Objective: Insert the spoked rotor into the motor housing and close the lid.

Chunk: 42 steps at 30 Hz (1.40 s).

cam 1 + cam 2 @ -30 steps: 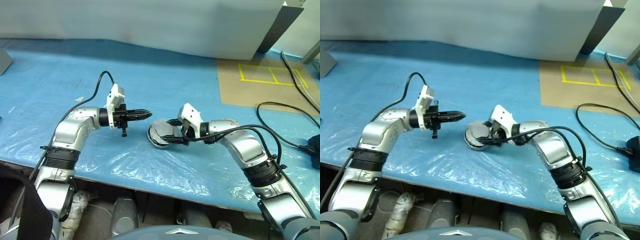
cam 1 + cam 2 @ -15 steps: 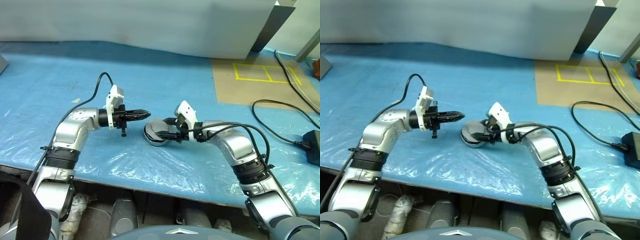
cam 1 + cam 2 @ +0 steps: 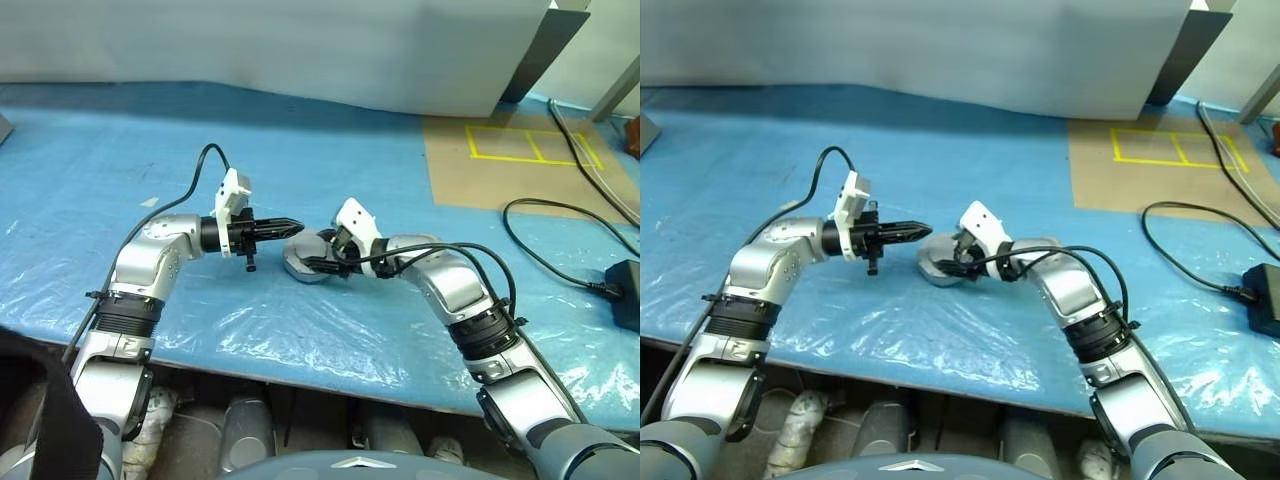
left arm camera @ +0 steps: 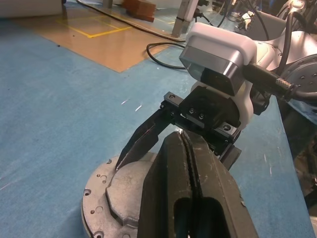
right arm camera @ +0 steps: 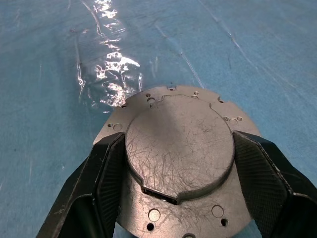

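Note:
A squat silvery round piece lies on the blue table, its smooth lid (image 5: 178, 148) facing up with a raised middle plate and small screw holes. Under it shows the motor housing's wall (image 3: 298, 271); its inside is hidden. The spoked rotor is out of view. My right gripper (image 3: 318, 259) reaches in from the right, and its two black fingers (image 5: 106, 173) press on both sides of the lid's raised plate. Just to the left, my left gripper (image 3: 295, 226) points level at the piece with its fingers shut and empty. Its tip hangs slightly above the lid's near rim (image 4: 111, 186).
A blue plastic sheet (image 3: 200, 140) covers the table, and its front edge runs below both arms. At the back right lies a brown patch with yellow tape (image 3: 510, 160). A black cable (image 3: 560, 225) and a black box (image 3: 627, 295) are at the far right. A white panel stands behind.
My right gripper has slid left with the silvery piece, bringing it under the left gripper's tip. The left arm has stayed put. The camera view has shifted a little.

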Each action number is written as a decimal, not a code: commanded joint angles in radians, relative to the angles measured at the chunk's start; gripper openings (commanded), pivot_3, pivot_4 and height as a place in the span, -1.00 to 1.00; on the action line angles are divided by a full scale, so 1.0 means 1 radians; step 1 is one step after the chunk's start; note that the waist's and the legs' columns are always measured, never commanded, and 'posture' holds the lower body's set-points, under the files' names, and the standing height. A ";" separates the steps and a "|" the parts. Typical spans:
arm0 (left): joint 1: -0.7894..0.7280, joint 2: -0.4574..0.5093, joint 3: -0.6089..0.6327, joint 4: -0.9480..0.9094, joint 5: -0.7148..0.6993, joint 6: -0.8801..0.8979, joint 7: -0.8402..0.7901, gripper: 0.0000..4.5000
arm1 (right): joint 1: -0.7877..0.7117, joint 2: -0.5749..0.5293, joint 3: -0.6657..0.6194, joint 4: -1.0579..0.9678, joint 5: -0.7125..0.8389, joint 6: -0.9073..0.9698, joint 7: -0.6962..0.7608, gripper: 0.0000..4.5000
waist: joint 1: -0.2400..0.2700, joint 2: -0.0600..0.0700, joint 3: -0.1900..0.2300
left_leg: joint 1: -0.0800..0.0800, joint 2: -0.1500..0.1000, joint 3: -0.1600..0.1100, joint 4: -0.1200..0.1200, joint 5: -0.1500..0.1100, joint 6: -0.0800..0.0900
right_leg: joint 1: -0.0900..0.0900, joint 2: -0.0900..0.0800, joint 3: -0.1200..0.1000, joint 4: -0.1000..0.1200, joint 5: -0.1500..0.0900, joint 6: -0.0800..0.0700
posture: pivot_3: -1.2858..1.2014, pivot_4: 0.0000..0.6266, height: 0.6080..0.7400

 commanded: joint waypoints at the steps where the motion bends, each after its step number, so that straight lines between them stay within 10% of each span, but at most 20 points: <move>1: -0.022 0.006 0.019 -0.001 0.004 -0.015 0.001 -1.00 | 0.033 -0.010 0.037 0.032 -0.038 -0.007 -0.001 0.32 | 0.000 0.000 0.000 | 0.001 0.000 0.000 0.000 0.000 0.000 | 0.001 0.000 0.000 0.000 0.000 0.000 | 0.03 -0.52 1.00; 42: -0.055 -0.034 -0.097 0.310 0.304 -0.303 0.044 -1.00 | 0.066 -0.013 0.048 0.159 -0.109 -0.037 -0.038 0.32 | 0.000 0.002 -0.006 | 0.019 -0.001 0.006 -0.016 0.000 0.000 | 0.011 -0.001 0.008 -0.009 0.000 0.000 | 0.03 -0.52 1.00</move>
